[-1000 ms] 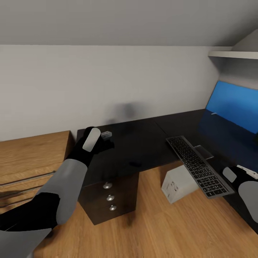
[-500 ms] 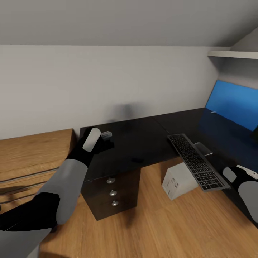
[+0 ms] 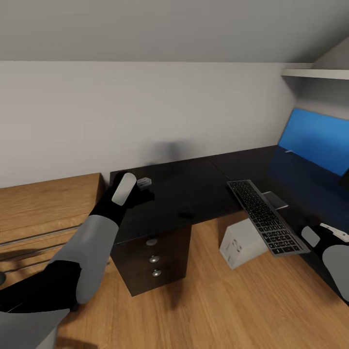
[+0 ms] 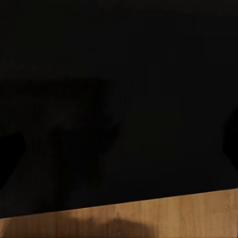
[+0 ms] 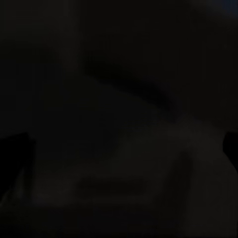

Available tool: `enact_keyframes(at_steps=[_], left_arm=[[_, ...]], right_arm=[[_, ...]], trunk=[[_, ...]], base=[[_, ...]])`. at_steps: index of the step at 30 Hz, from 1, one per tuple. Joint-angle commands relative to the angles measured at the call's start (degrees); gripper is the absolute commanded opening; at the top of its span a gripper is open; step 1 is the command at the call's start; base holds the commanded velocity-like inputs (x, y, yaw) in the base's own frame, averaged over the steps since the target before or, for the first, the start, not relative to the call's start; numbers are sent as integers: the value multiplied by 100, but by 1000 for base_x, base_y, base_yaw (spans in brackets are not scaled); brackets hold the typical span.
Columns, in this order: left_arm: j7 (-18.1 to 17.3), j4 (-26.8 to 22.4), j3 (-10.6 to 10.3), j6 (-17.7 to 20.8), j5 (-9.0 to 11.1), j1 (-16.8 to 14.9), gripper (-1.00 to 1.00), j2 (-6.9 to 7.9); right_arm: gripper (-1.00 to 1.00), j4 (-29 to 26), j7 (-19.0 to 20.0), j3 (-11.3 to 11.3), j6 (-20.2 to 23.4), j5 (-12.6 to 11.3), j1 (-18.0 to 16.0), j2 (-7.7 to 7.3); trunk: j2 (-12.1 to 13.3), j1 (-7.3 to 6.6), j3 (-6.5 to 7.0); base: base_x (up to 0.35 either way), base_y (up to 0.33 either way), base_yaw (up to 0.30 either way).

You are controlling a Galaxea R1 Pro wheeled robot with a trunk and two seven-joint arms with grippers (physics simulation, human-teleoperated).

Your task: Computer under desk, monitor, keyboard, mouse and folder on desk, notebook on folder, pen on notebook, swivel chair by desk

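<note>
The keyboard (image 3: 265, 216) lies at the right of the head view, along the near edge of the black table (image 3: 194, 191), with its lower end jutting past the edge over the wooden floor (image 3: 203, 300). Well behind it, further right, the monitor (image 3: 315, 145) shows its blue screen on the table top. A white box, probably the computer (image 3: 241, 245), stands on the floor below the keyboard in the opening under the table. At the lower left of the table front is a drawer unit (image 3: 154, 259) with three round knobs.

The left hand (image 3: 140, 189) is over the left end of the table, in the centre-left of the frame. Its fingers face away from the camera, so I cannot tell whether it is open or closed, or holding anything. The left wrist view gives only dark table surface and a strip of floor. The right hand (image 3: 334, 232) sits at the lower right edge, close to the near end of the keyboard; its state cannot be told either, and its wrist view is nearly black.

The step in hand seems to be setting the keyboard next to the monitor. The next move likely calls for pushing the keyboard fully onto the table so that it cannot tip off. The mouse, folder, notebook and pen then remain to be placed.
</note>
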Motion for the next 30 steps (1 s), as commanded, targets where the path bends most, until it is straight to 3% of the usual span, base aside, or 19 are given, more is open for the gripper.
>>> enact_keyframes(at_steps=[1,16,17,19,30], left_arm=[[57,-3,-9,6,52,-4,100,0],[73,7,-25,-91,51,-4,100,0],[74,5,-256,-117,53,-4,100,0],[71,3,-337,-122,57,-4,100,0],[74,-6,-401,-126,58,-4,100,0]], right_arm=[[100,252,-9,-7,69,-115,2,0],[100,247,1,-7,63,-115,2,0],[100,251,-1,-7,64,-115,2,0],[100,251,-1,-7,64,-115,2,0],[100,271,-1,-1,63,-115,2,6]], trunk=[[-2,0,-6],[-2,0,-6],[-2,0,-6],[-2,0,-6],[-2,0,-6]], base=[[0,0,137],[0,0,23],[-251,-17,0],[-193,-9,0],[-29,-1,41]])
